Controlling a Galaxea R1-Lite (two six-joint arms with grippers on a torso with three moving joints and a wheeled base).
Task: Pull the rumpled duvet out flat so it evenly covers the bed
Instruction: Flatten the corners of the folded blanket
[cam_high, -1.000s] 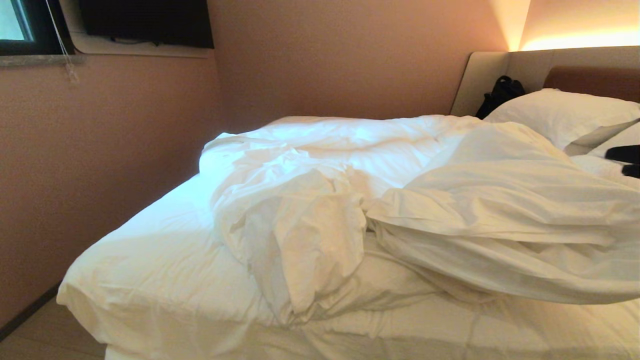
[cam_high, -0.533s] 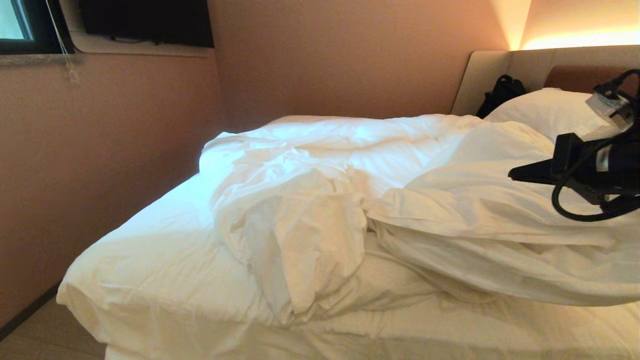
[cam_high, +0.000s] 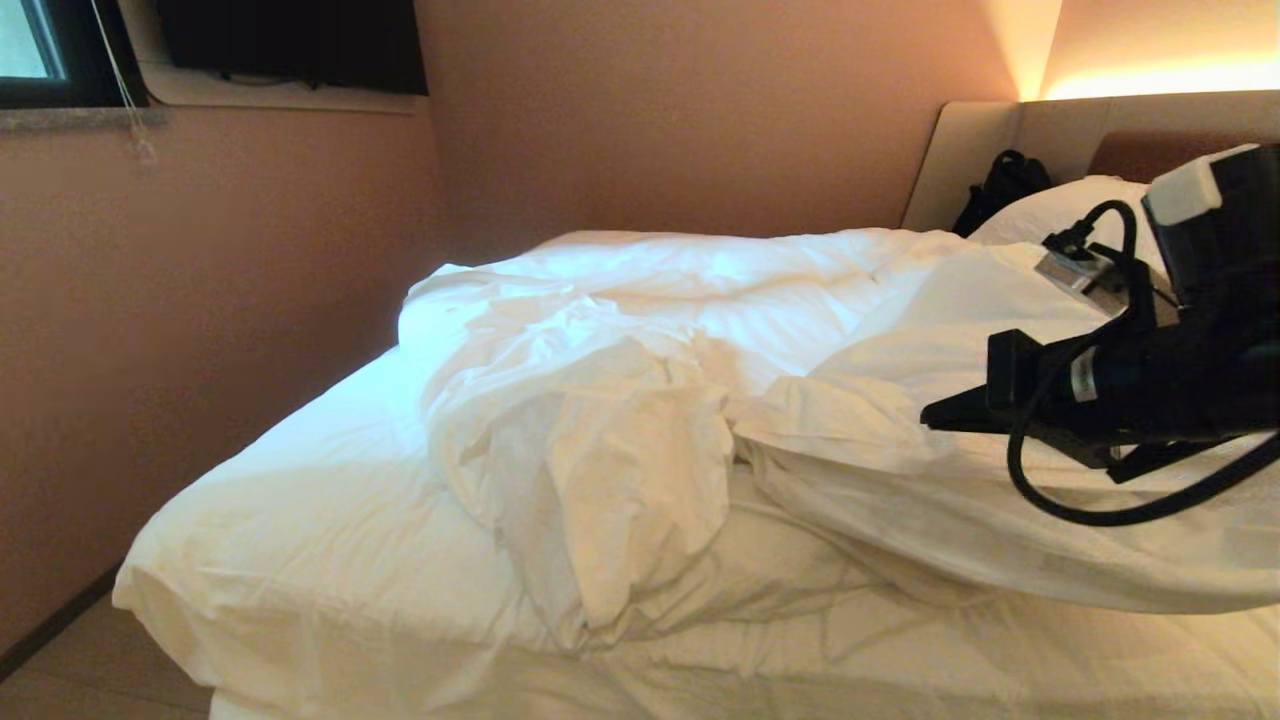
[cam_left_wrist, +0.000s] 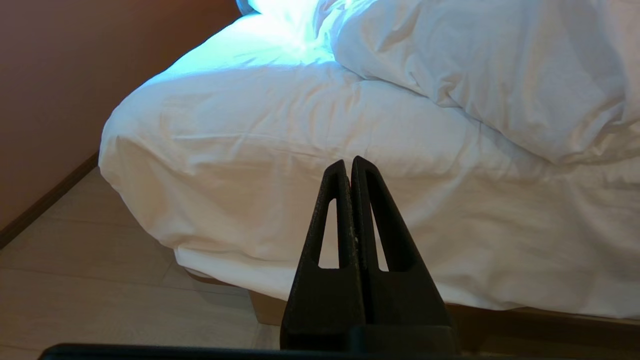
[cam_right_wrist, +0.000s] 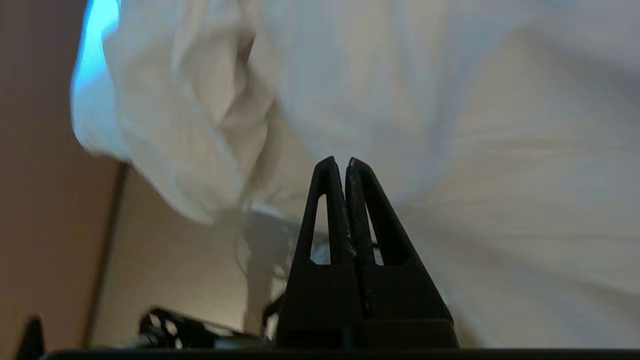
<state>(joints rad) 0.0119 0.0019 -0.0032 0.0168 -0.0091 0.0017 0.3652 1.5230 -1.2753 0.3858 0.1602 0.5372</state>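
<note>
White duvet (cam_high: 800, 400) lies bunched across the bed (cam_high: 330, 560), heaped mid-mattress w/ one big fold by the pillow (cam_high: 1080, 215) end; sheet near the foot is bare. Our right gripper (cam_high: 935, 418) hangs over that fold, pointing toward the foot, jaws pressed together, nothing between them; we see no contact w/ the duvet. Our left gripper (cam_left_wrist: 349, 167) sits low beside the bed's foot corner, fingers also closed & empty, apart from the sheet. Black bag (cam_high: 1000, 185) leans on the headboard (cam_high: 970, 150) beside the pillow.

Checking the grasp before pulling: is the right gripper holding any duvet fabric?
No, the right gripper is shut on nothing, clear of the duvet.
</note>
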